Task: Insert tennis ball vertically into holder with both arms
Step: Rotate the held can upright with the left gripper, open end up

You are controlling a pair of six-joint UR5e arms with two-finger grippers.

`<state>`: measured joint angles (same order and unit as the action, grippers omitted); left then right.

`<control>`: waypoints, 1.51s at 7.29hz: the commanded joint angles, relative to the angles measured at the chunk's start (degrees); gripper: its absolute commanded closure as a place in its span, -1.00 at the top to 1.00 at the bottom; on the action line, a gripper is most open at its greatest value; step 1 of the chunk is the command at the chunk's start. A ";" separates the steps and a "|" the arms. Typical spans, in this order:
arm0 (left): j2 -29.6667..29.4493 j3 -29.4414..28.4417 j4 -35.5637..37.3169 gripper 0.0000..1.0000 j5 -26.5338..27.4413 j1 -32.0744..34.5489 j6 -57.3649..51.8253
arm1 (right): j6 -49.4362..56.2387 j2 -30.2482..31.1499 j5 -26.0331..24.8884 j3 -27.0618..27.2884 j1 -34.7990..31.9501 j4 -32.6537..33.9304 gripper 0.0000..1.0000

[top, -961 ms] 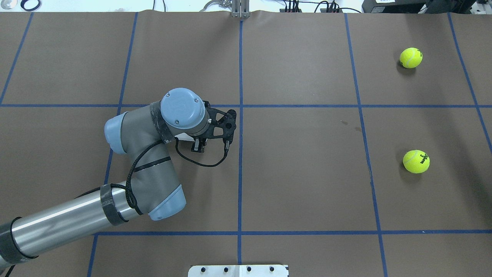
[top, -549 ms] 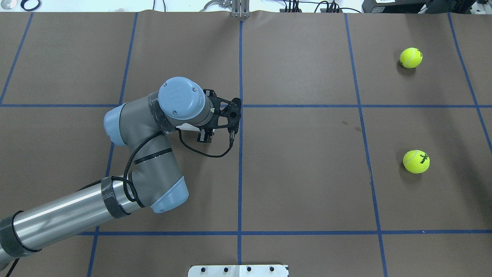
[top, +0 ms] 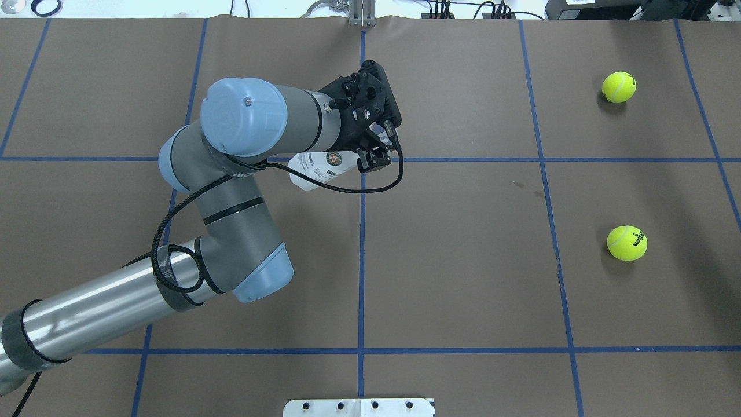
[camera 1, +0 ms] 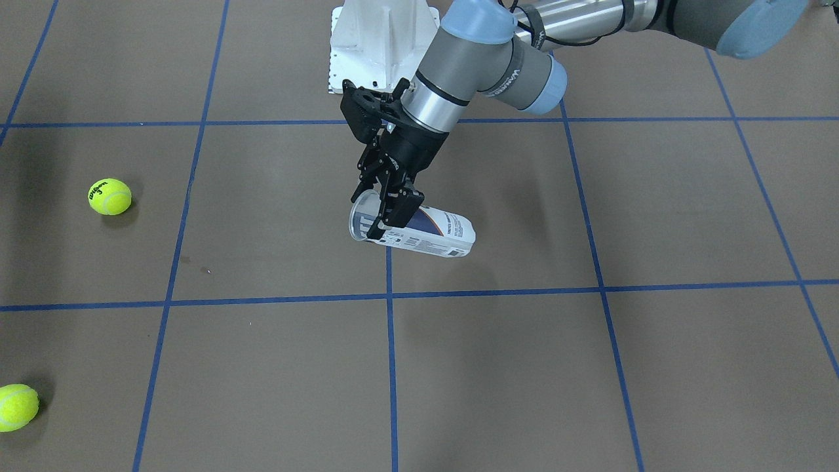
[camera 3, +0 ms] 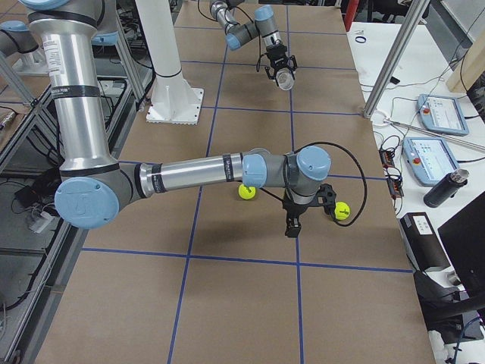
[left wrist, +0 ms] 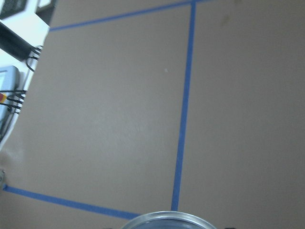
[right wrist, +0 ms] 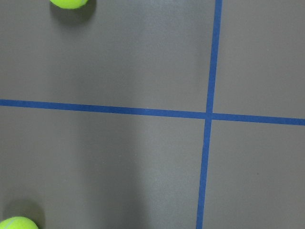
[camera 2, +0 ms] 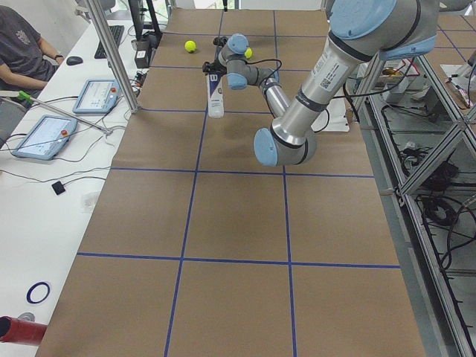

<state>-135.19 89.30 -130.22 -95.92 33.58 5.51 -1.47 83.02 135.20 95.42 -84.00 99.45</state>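
L gripper (camera 1: 388,219) clamps tilted holder (camera 1: 438,236) by one end, prob. lifted.

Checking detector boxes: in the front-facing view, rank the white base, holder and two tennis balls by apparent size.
1. White base, cropped at top.
2. Holder.
3. Printed ball and corner ball: alike; the corner one is cropped.
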 commanded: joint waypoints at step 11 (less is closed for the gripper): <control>5.26 -15.38 -57.94 0.31 27.62 -8.79 15.14 | -9.96 0.03 0.42 3.10 8.94 -14.81 0.98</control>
<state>-132.38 74.34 -186.76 -68.48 25.32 20.72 -11.35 83.10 135.69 98.60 -75.36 84.68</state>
